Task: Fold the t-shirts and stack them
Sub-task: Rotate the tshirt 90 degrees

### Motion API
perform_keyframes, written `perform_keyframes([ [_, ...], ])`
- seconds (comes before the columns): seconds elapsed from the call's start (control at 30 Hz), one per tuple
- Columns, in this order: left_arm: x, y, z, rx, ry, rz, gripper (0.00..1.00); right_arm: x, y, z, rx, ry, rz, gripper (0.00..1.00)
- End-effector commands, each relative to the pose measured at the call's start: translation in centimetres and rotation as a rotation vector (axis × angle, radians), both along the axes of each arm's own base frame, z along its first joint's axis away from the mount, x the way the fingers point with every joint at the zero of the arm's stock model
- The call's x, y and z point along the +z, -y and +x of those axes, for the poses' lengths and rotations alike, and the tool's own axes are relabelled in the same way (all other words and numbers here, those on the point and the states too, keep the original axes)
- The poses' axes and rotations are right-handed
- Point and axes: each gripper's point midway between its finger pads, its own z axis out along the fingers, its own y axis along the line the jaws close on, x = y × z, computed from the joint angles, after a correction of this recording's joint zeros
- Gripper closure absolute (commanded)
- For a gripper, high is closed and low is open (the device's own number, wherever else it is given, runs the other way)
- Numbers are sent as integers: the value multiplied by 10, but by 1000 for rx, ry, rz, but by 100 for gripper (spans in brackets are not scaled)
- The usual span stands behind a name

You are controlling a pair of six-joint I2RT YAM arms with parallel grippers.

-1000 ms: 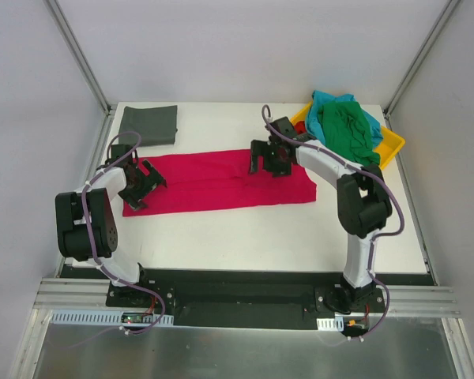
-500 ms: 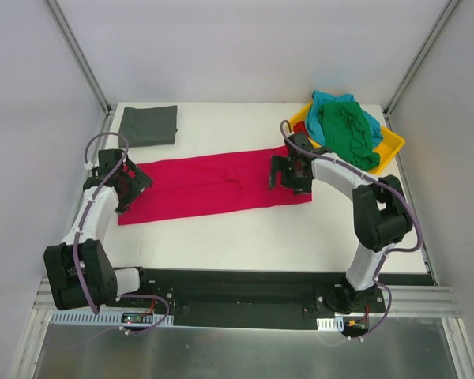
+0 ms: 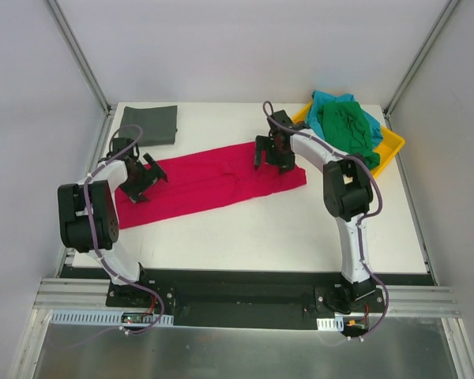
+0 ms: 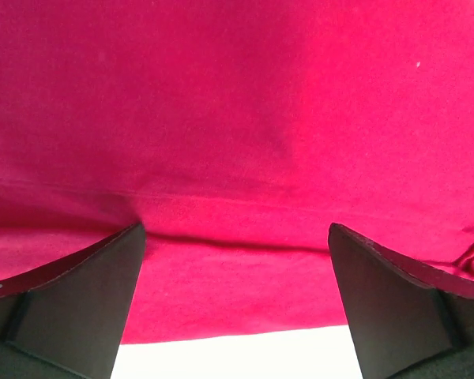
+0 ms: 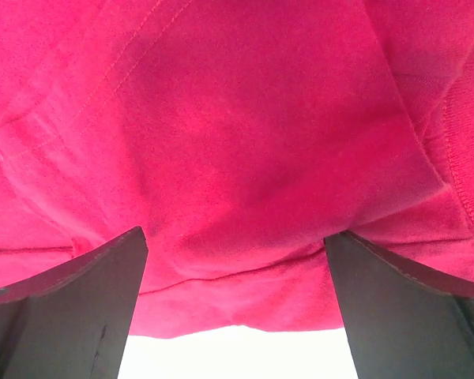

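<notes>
The crimson red t-shirt (image 3: 209, 181) lies as a long slanted band across the middle of the table. My left gripper (image 3: 144, 178) is over its left end, open; the left wrist view shows the gripper (image 4: 235, 237) with fingers wide apart just above the red cloth (image 4: 237, 118). My right gripper (image 3: 270, 155) is over the shirt's far right part, open; in the right wrist view the gripper (image 5: 235, 237) frames the creased red cloth (image 5: 245, 134). The dark grey t-shirt (image 3: 148, 124) lies folded at the back left. The green t-shirt (image 3: 349, 131) and teal t-shirt (image 3: 330, 100) are heaped at the back right.
A shallow yellow tray (image 3: 393, 145) holds the green and teal heap at the table's back right corner. White table surface (image 3: 245, 237) lies in front of the red shirt. Grey walls and metal posts enclose the table on three sides.
The red shirt has been dragged into a slant, its right end further back. The right gripper moved back and left. The left gripper swung left, then returned over the shirt's left end.
</notes>
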Motion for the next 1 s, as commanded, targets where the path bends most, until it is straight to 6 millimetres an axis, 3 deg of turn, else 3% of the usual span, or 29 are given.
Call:
perform_keyframes([
  [0.0, -3, 1, -28, -25, -25, 26, 1, -3, -25, 18, 56, -14, 64, 4],
  [0.1, -13, 6, -54, -10, -63, 14, 1, -3, -51, 44, 75, 5, 147, 4],
  [0.23, -26, 35, -89, -46, -117, -49, 1, -2, -72, 78, 56, 37, 224, 4],
  [0.4, -27, 102, -137, -176, -157, -120, 1, 16, -67, 140, -39, 215, 312, 4],
  [0.5, -22, 153, -156, -246, -149, -213, 1, 28, -56, 170, -32, 377, 254, 4],
  [0.63, -7, 215, -162, -341, -104, -272, 1, 39, -53, 195, -36, 472, 257, 4],
  [0.73, 2, 248, -165, -425, -97, -277, 1, 52, -59, 212, -6, 555, 297, 4],
  [0.87, 11, 276, -173, -521, -80, -277, 1, 80, -58, 226, 48, 682, 273, 4],
  [0.97, 27, 286, -162, -554, -24, -292, 1, 123, -63, 224, 117, 760, 284, 4],
])
